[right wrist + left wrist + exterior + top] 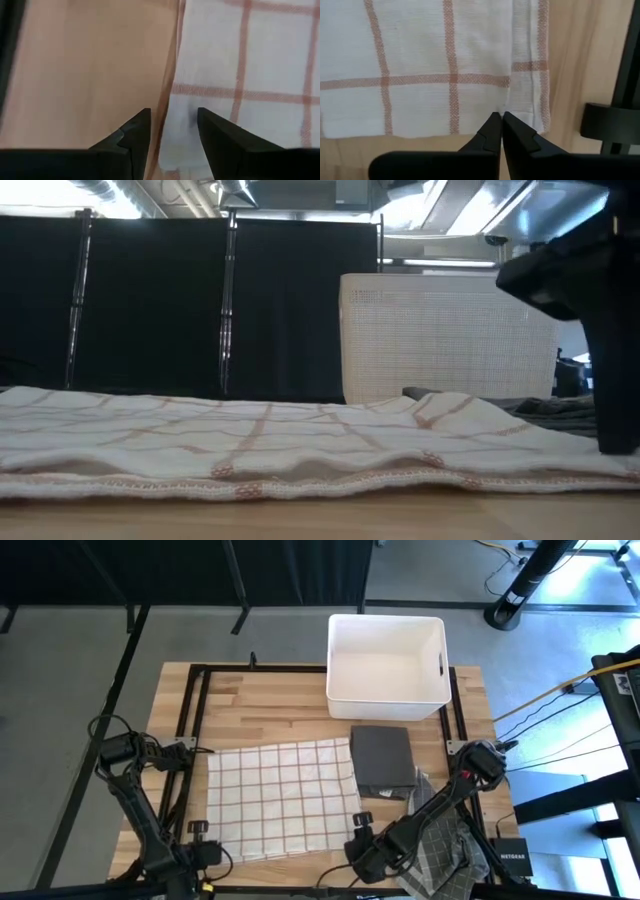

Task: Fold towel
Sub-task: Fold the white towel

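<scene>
A white plastic bin (pixel 387 657) is sitting at the far edge of the wooden table (pixel 270 705), with a slot handle in its right wall. A dark grey folded cloth (pixel 383 757) is lying just in front of the bin. A grey patterned cloth (pixel 437 845) is lying crumpled at the near right corner. Black curtain panels (pixel 150 305) are hanging beyond the table.

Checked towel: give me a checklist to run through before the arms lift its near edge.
1. Checked towel lies flat on the table: ok.
2. Left gripper shut on the towel's corner: ok.
3. Right gripper astride the opposite edge: ok.
4. Right gripper closed on the cloth: not ok, it is open.
5. Folded grey towel clear of the checked one: cannot tell, edges look close.
</scene>
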You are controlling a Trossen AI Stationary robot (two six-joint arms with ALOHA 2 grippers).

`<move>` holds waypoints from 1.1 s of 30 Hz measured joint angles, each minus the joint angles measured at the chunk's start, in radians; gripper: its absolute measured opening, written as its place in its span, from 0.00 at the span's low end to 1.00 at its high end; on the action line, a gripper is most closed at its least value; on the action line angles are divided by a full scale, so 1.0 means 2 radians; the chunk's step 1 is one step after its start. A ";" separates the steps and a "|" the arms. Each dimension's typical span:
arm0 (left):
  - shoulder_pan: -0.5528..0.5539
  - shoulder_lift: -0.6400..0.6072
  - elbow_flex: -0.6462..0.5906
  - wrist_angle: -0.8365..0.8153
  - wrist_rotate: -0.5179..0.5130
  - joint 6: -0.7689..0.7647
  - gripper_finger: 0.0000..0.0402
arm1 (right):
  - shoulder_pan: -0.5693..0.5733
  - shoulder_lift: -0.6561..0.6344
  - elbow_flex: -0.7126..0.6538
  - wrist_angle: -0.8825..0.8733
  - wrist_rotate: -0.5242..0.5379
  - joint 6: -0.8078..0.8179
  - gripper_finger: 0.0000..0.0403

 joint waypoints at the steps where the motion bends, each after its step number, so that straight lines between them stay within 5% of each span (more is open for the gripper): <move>1: 0.000 0.000 0.000 -0.002 0.000 -0.002 0.01 | 0.000 0.003 0.000 0.000 0.002 -0.001 0.41; 15: 0.002 0.000 0.000 -0.001 0.000 -0.008 0.02 | 0.006 0.008 0.041 -0.080 0.091 0.000 0.41; 33: 0.002 0.000 0.000 -0.001 0.000 -0.009 0.02 | 0.005 0.007 0.052 -0.108 0.077 0.001 0.40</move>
